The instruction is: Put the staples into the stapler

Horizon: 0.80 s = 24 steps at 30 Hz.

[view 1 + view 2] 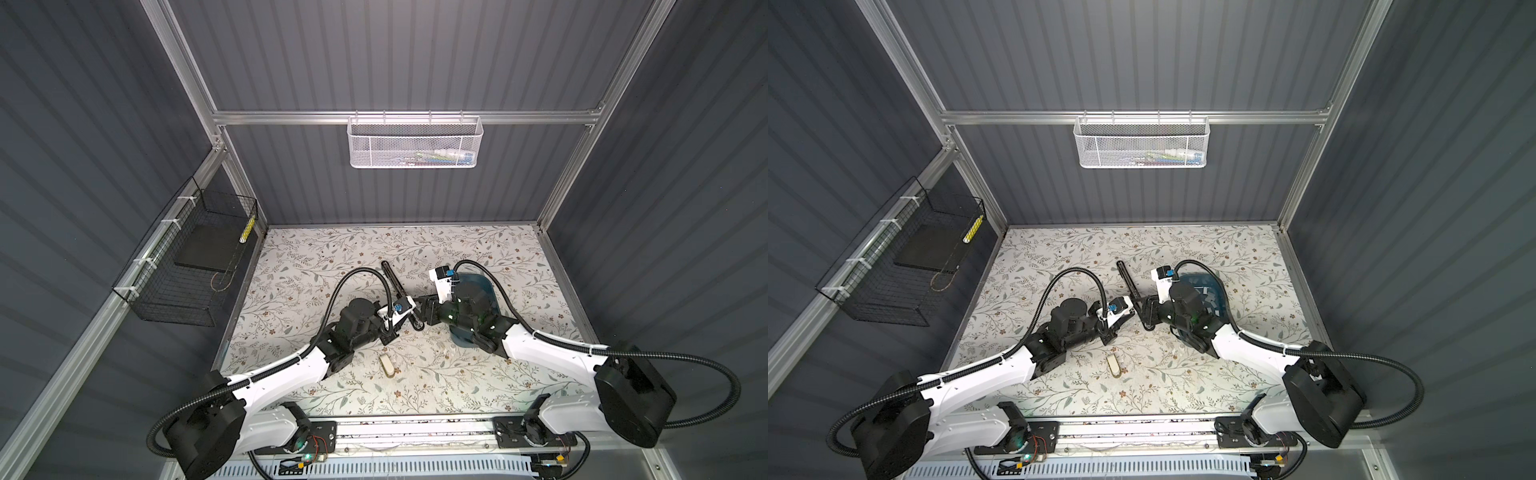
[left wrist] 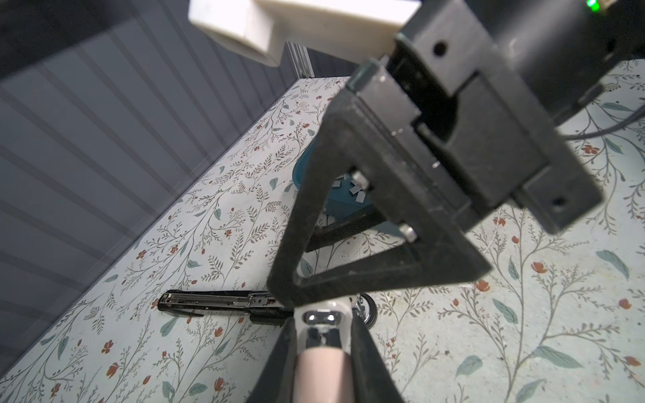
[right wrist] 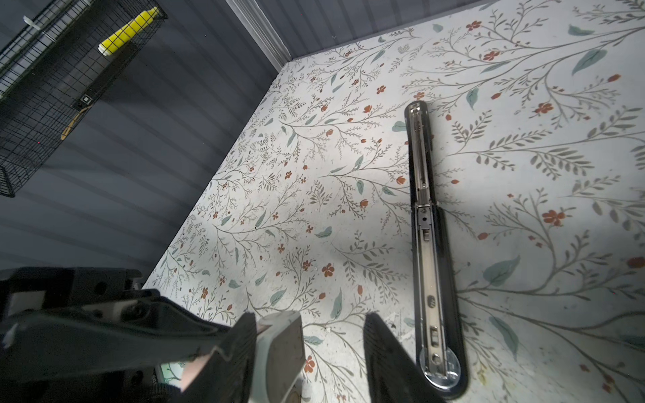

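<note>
A black stapler point(image 3: 430, 244) lies opened flat on the floral table, its metal channel facing up; both top views show it at mid-table point(image 1: 400, 291). My left gripper point(image 2: 323, 315) is shut on a small pink and white stapler point(image 2: 323, 366). It holds that stapler's front end between the fingers of my right gripper point(image 3: 307, 324). The right jaws stand open: one finger lies against the white end point(image 3: 282, 345), the other is apart from it. Silver-grey staples point(image 2: 356, 188) lie in a blue bowl point(image 1: 484, 282) under the right arm.
A small beige object point(image 1: 387, 365) lies on the table near the front. A black wire basket point(image 1: 187, 266) hangs on the left wall. A white mesh basket point(image 1: 413, 141) hangs on the back rail. The two grippers point(image 1: 417, 313) meet beside the black stapler's near end.
</note>
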{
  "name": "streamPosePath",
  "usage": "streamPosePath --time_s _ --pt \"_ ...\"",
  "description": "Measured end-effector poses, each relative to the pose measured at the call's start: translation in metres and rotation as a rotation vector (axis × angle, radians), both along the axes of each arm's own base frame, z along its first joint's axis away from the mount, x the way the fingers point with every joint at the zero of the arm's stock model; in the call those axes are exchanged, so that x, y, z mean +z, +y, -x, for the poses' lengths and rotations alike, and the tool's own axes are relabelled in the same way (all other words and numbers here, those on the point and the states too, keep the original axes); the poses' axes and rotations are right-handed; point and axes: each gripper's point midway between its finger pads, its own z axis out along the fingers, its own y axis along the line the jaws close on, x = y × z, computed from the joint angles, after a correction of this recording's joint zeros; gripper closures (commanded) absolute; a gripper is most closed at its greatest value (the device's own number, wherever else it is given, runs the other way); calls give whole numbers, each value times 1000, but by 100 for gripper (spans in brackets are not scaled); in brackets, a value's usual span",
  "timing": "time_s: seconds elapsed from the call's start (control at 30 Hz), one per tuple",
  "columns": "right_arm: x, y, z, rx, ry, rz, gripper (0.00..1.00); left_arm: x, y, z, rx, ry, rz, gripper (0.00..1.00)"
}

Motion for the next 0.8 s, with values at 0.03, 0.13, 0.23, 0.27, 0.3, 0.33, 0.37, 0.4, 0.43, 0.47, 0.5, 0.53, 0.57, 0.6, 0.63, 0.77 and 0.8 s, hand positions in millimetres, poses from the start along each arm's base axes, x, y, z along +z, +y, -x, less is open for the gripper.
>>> streamPosePath --time_s 0.03,0.13,0.23,0.27,0.3,0.33,0.37,0.4,0.43,0.47,0.5,0.53,0.57,0.6,0.63,0.77,0.8 --pt "-1 1 -1 3 1 5 51 -1 1 -1 5 1 -3 100" --pt "-2 3 -1 11 6 17 52 -3 2 -2 16 6 -11 100" --pt "-3 4 0 19 5 26 52 -3 4 -3 29 6 -14 100" --pt "-3 4 0 22 6 28 52 -4 5 -4 34 7 -15 100" --pt "-3 4 0 24 5 29 52 -4 5 -4 37 7 -16 100" --pt "-3 4 1 28 5 30 52 -4 5 -4 41 9 -17 100" --pt "-3 5 2 34 5 31 51 -4 6 -5 45 9 -18 100" --pt "-3 5 2 39 5 31 50 -4 6 -5 48 8 -19 100" --pt "-3 6 4 50 4 33 48 -5 7 -6 54 7 -20 100" --pt "-4 7 5 58 5 37 47 -5 7 -7 59 5 -21 100" --pt "-5 8 7 64 5 41 47 -5 8 -8 63 4 -22 100" --pt "-6 8 8 69 8 45 47 -5 8 -8 67 5 -23 100" --pt "-6 9 9 73 8 46 47 -6 9 -8 69 8 -25 100" --pt "-6 9 9 76 8 48 47 -6 9 -8 72 10 -28 100" --pt "-7 9 9 77 7 51 47 -7 10 -8 74 10 -30 100" --pt "-9 8 10 80 6 64 51 -8 10 -8 77 13 -35 100" --pt "-9 8 10 77 7 69 52 -8 10 -8 75 14 -35 100"
